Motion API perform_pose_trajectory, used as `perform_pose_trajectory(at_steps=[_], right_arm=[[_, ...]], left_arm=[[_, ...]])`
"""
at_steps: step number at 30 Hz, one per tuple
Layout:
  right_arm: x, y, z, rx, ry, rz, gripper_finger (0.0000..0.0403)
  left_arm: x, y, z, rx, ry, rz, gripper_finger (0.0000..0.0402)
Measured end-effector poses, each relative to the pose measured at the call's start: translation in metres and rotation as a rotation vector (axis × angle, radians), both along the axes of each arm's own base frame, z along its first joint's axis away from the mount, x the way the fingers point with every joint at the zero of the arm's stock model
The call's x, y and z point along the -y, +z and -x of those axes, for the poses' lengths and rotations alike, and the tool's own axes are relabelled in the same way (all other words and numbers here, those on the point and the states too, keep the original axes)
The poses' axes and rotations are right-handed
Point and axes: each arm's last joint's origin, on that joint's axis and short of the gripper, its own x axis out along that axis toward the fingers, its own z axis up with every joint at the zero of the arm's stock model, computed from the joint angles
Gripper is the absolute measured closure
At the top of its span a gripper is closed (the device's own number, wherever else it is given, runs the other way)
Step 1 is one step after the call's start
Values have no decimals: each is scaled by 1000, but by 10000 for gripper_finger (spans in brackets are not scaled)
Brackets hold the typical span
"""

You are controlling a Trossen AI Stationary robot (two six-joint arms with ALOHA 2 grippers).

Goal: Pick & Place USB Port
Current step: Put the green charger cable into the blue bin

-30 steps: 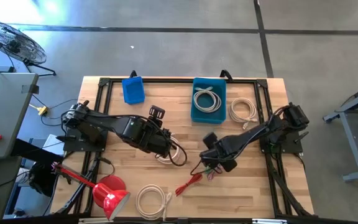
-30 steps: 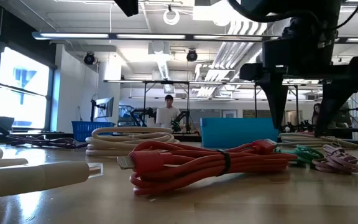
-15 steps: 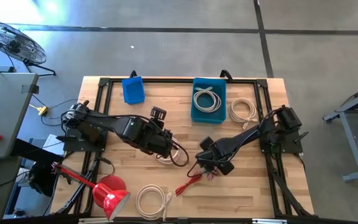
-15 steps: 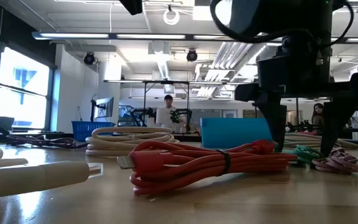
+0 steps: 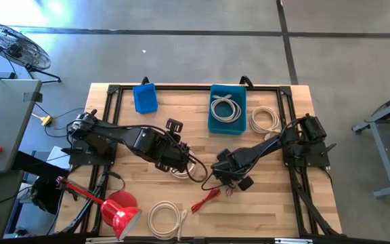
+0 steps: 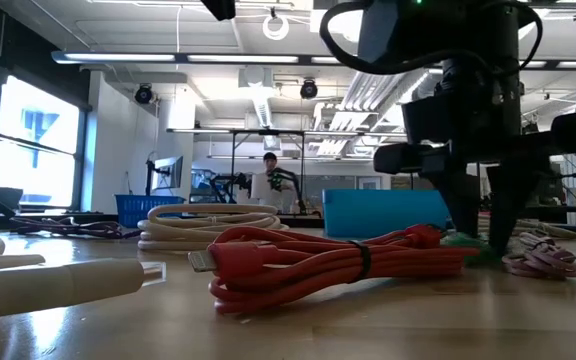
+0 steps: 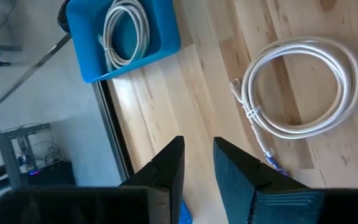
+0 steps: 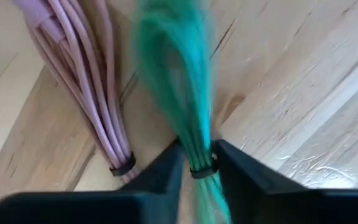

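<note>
Green cable bundle [image 8: 185, 106]: 1 coiled USB lead, tied with a dark band, lying on the wooden table [image 5: 276, 203] near its middle, just beside a pink cable bundle [image 8: 89, 81] and close to a red cable bundle [image 6: 338, 262]. Right gripper [image 8: 196, 163]: lowered onto the green bundle, its 2 fingers pressed against either side of it at the band, gripping it at table level. Left gripper [image 7: 197, 163]: fingers nearly together with a narrow gap, nothing seen between them, hanging above bare wood near a white cable coil [image 7: 300, 87]. Blue bin [image 5: 212, 122]: at the far edge of the table, 1 white coil already inside; judged the likely destination. Handling note: the grasp at the band looks sound, since it gathers all loops; a straight lift seems advisable, so that the pink bundle alongside is not dragged. Risk, as judged: loose green loops may snag the red bundle during the carry toward the bin.
</note>
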Motion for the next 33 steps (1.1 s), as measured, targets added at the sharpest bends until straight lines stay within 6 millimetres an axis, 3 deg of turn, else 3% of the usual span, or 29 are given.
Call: perform_pose_trajectory(at_steps=[3,11,16,23,28,33], right_arm=[[0,2,0,8,-14,1,384],[3,20,1,130,-86,135,388],[7,49,9,223,-118,193,388],[4,106,40,409,-186,263,388],[-7,147,68,608,-178,248,389],[-17,175,87,783,-116,235,396]], left_arm=[[0,0,0,5,7,4,321],[0,0,0,9,9,-14,321],[-2,2,0,19,7,-85,321],[-8,4,0,86,61,-396,321],[-12,8,0,133,91,-435,321],[-8,13,-10,199,45,-405,321]])
